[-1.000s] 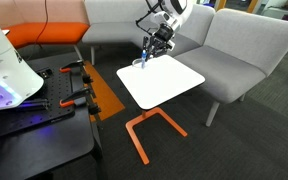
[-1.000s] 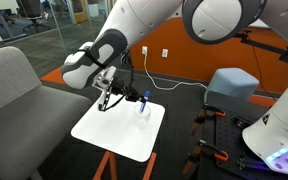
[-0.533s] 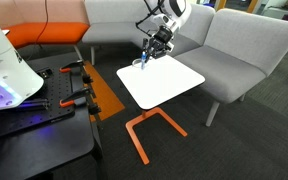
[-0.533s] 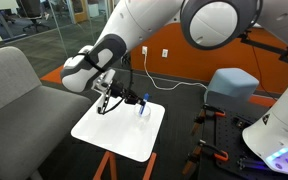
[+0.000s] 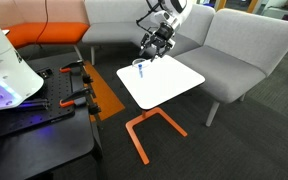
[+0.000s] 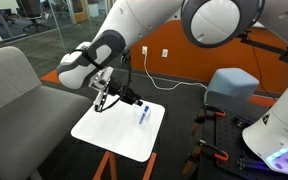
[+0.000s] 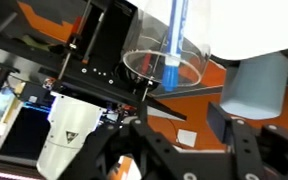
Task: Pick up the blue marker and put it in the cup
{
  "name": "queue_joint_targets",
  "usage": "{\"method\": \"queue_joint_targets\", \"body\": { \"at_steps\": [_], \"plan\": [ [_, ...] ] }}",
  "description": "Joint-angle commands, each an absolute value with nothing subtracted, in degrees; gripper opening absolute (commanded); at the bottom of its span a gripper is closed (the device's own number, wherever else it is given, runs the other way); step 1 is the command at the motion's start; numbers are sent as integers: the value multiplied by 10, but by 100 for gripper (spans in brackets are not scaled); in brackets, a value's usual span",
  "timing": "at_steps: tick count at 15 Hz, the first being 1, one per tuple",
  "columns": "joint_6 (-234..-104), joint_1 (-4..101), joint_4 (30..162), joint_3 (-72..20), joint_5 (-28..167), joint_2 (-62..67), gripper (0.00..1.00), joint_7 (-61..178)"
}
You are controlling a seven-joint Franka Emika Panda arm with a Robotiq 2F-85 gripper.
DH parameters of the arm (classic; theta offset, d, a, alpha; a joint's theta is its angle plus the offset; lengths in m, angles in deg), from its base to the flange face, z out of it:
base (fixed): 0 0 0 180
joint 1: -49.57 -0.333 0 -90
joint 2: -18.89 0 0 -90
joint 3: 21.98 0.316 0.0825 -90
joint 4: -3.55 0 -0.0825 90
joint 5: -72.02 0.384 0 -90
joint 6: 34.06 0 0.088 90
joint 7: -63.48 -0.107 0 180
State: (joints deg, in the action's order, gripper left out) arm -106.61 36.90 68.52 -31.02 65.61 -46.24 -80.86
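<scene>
Matte-black two-finger gripper [image 7: 189,140]: fingers apart, holding nothing, hovering by one edge of the white square tabletop [image 5: 169,85]. Beyond it, near a corner, the thin bright-blue marker [image 7: 174,35] stands inside the small translucent round cup [image 7: 147,45]. Placement looks done; only withdrawal left.

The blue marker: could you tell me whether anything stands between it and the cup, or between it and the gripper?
Nothing visible does. The blue marker already stands inside the cup, as the wrist view shows. The gripper hangs open and empty, apart from the cup, with nothing between them.
</scene>
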Motion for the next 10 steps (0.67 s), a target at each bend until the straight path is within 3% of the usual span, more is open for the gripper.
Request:
{"method": "queue_joint_targets", "body": {
  "at_steps": [1,10],
  "plan": [
    [-1067,363,713,-312,654,-421,98,-812],
    [-1050,352,742,-297,631,-351,100,-790]
  ]
}}
